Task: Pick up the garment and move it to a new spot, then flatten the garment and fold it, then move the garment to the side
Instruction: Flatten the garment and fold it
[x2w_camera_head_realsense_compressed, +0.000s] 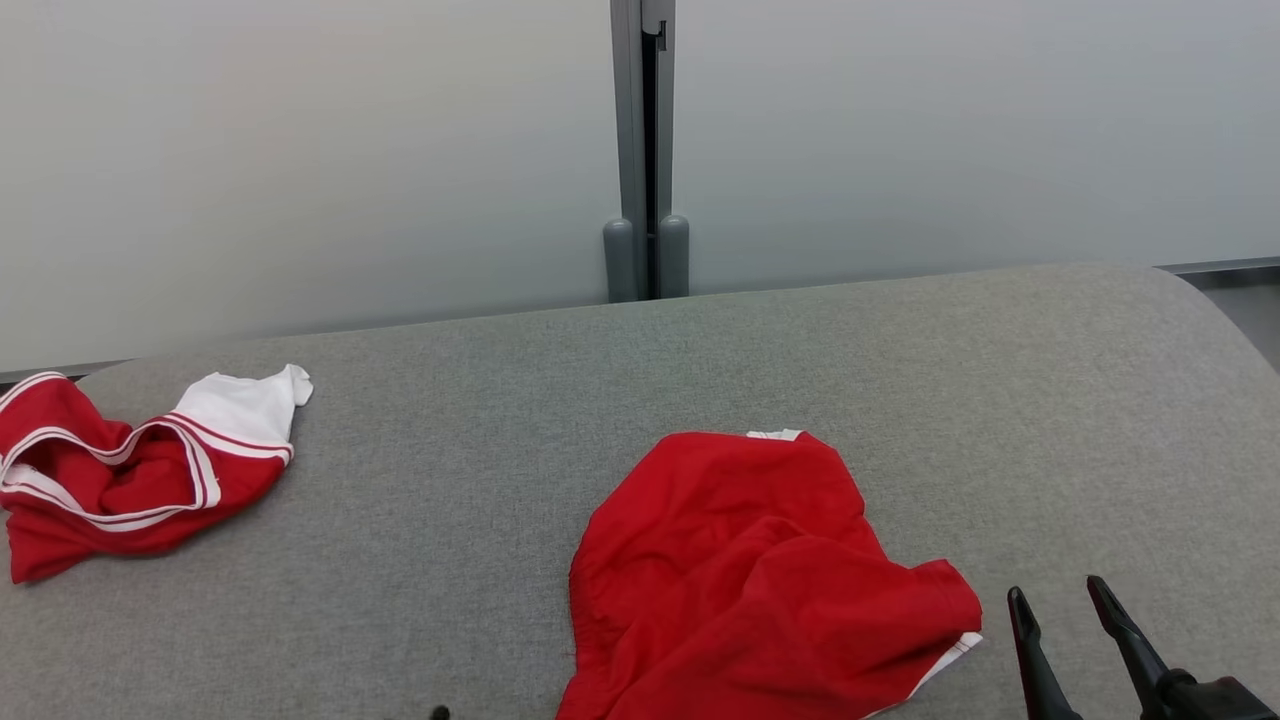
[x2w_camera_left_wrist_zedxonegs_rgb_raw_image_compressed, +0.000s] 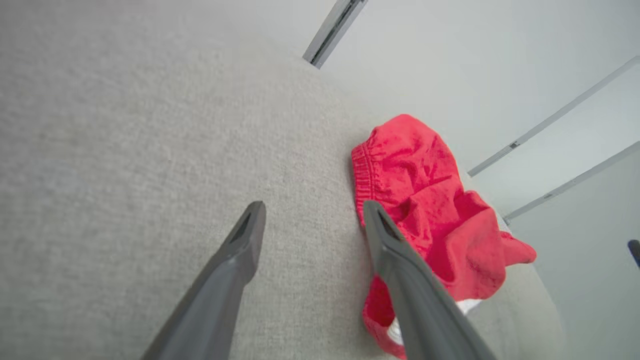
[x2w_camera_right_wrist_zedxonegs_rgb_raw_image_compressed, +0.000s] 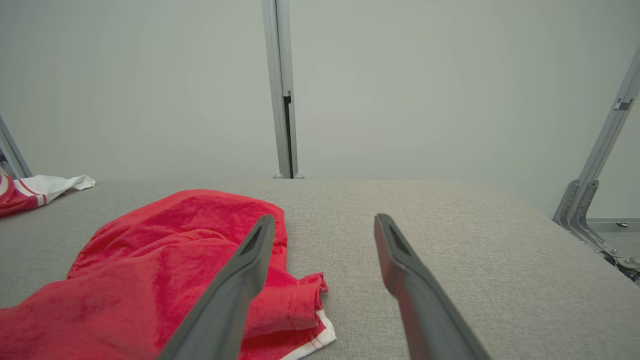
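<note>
The garment (x2w_camera_head_realsense_compressed: 740, 580) is a crumpled red piece with a white hem, lying in a heap on the grey cloth table (x2w_camera_head_realsense_compressed: 700, 360) near the front middle. My left gripper (x2w_camera_left_wrist_zedxonegs_rgb_raw_image_compressed: 314, 212) is open just above the table, close beside the garment's elastic edge (x2w_camera_left_wrist_zedxonegs_rgb_raw_image_compressed: 425, 200), with bare table between its fingers. My right gripper (x2w_camera_head_realsense_compressed: 1060, 600) stands open at the lower right, a little to the right of the garment's white-trimmed corner. In the right wrist view the garment (x2w_camera_right_wrist_zedxonegs_rgb_raw_image_compressed: 175, 250) lies left of the open right gripper (x2w_camera_right_wrist_zedxonegs_rgb_raw_image_compressed: 324, 225), which holds nothing.
A second garment (x2w_camera_head_realsense_compressed: 120, 470), red with white stripes and a white part, lies bunched at the table's far left edge. Pale wall panels with a grey post (x2w_camera_head_realsense_compressed: 645, 150) stand behind the table. A metal frame (x2w_camera_right_wrist_zedxonegs_rgb_raw_image_compressed: 585, 210) stands past the table's rounded right end.
</note>
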